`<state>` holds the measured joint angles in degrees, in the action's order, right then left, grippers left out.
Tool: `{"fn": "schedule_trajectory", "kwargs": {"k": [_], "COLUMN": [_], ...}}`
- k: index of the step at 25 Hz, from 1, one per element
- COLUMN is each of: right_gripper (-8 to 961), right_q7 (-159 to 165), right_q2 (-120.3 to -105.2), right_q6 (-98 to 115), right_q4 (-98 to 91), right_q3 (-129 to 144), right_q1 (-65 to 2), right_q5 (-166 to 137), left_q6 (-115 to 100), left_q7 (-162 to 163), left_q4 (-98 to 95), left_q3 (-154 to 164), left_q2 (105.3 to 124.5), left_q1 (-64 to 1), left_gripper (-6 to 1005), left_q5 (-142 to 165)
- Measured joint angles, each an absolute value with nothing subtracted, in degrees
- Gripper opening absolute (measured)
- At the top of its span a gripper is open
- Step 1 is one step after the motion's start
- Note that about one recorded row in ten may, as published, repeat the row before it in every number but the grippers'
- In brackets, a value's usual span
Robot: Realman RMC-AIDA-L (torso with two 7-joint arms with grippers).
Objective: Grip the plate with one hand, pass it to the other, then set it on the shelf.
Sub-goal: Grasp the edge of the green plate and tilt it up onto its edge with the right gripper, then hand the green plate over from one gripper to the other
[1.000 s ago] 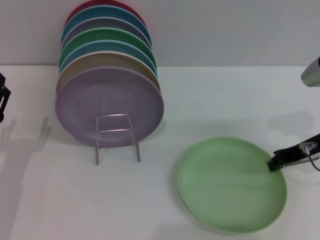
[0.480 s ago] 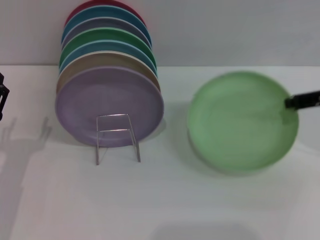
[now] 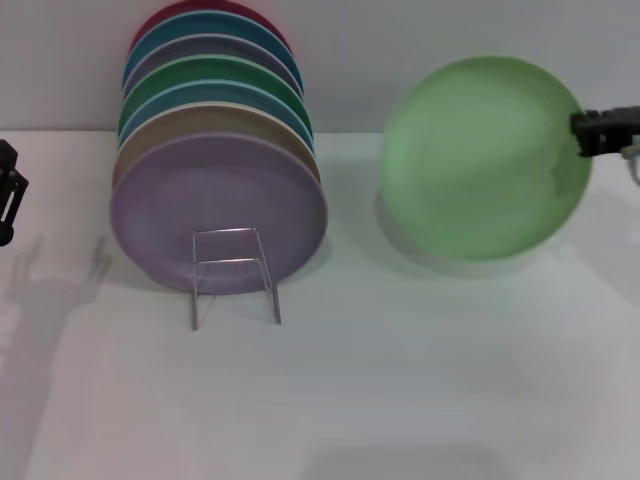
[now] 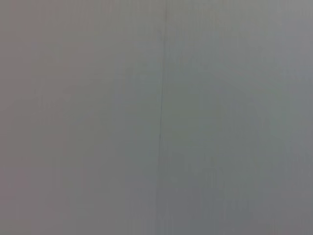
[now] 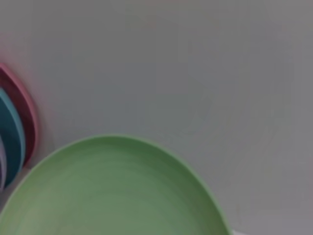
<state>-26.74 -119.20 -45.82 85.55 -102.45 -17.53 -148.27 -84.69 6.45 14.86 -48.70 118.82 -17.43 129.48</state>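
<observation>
The light mint-green plate point(image 3: 485, 158) hangs tilted up in the air at the right, well above the table. My right gripper point(image 3: 590, 132) is shut on its right rim. The plate also fills the lower part of the right wrist view point(image 5: 112, 191). The silver wire rack point(image 3: 235, 272) stands on the table at the left, with its front loops free. My left gripper point(image 3: 8, 192) is at the far left edge, away from the plate. The left wrist view shows only a blank grey wall.
Several plates stand on edge in the rack, a lilac plate point(image 3: 218, 210) at the front, a darker green one point(image 3: 215, 78) and a red one point(image 3: 210, 12) behind. The white table point(image 3: 400, 380) runs to a grey back wall.
My right gripper has lifted the mint-green plate from the table's front right, raised it and tilted it up toward the back wall. The left gripper has barely moved.
</observation>
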Motion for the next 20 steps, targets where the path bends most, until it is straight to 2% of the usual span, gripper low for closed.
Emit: {"fn": "schedule_trajectory", "kwargs": {"k": [10, 13, 20], "right_gripper": [19, 20, 21], "right_q7": [-26.74, -26.56, -24.53], "right_q2": [-119.32, -119.37, -119.36], "right_q6": [-22.75, -9.39, 10.67], "right_q4": [78.38, 75.25, 66.05], "right_q3": [-92.07, -86.86, -79.58], "right_q1": [-15.2, -12.45, -11.46], "right_q5": [-147.97, -147.57, -147.46], "left_q6": [-84.79, -84.9, -85.21], "left_q7": [6.55, 6.59, 6.65], "left_q4": [14.85, 14.86, 15.48], "left_q3": [-48.69, -48.69, -48.37], "left_q2": [118.77, 118.75, 118.82], "left_q1": [-17.58, -17.59, -17.47], "left_gripper": [807, 807, 807], "left_q5": [129.47, 129.45, 129.45]}}
